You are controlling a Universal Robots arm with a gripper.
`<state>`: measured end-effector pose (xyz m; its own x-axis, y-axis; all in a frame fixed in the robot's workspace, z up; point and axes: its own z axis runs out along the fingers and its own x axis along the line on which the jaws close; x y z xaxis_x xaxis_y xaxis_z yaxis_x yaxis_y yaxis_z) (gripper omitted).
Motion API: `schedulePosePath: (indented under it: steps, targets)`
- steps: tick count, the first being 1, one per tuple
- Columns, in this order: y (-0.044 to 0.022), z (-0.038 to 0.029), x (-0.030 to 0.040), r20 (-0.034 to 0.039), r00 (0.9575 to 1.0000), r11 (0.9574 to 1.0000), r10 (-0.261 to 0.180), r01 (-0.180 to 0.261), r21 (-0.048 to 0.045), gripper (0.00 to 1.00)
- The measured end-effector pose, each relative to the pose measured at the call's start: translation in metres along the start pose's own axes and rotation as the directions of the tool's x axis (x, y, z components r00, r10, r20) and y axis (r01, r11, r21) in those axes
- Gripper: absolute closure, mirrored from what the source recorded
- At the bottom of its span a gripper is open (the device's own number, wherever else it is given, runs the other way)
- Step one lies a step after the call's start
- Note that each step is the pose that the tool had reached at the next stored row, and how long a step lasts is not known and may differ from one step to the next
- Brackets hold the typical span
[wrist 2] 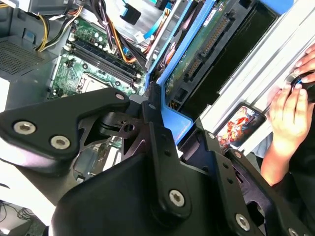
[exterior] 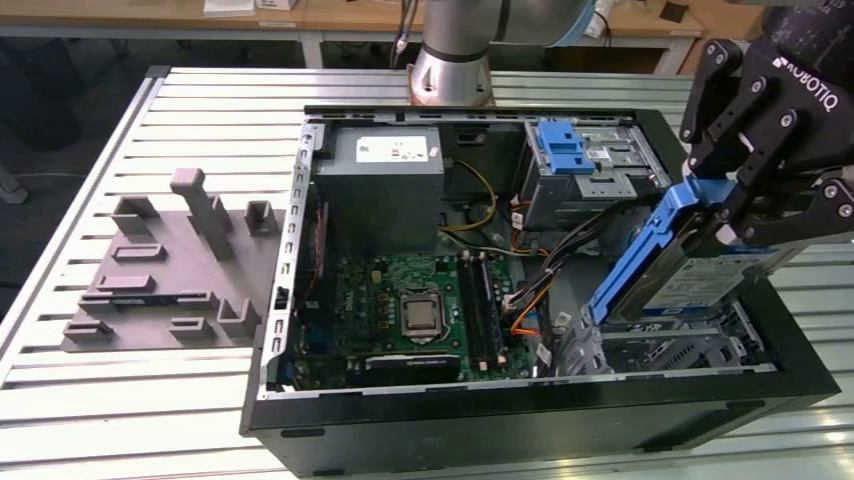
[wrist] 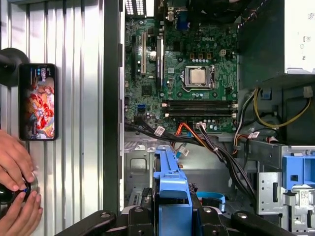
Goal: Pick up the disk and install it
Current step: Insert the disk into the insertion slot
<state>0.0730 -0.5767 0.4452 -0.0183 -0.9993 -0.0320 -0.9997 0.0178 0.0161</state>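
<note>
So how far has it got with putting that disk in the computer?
Done: the disk is picked up, clear of the table. In hand: the fingers grip it, tilted, over the open computer case. Left: it is not yet seated in the metal drive cage that lies below it in the exterior view.

There is one open computer case (exterior: 534,420) holding one motherboard (wrist: 192,73), one grey power-supply box (exterior: 387,165) and one blue latch bracket (exterior: 571,147), plus one disk (exterior: 694,285), one gripper (exterior: 754,215), one grey moulded fixture (exterior: 167,270), one phone (wrist: 38,102) and two hands (wrist: 14,166) of a person.
</note>
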Motion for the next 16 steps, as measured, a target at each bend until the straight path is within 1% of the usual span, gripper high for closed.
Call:
schedulePosePath:
  steps: [9,16]
  targets:
    - [-0.0028,0.0027,0.0000,0.0000,1.0000,1.0000,0.000,0.000,0.0000,0.64]
    - [-0.0034,0.0057,0.0001,0.0000,1.0000,1.0000,0.000,0.000,0.0000,0.64]
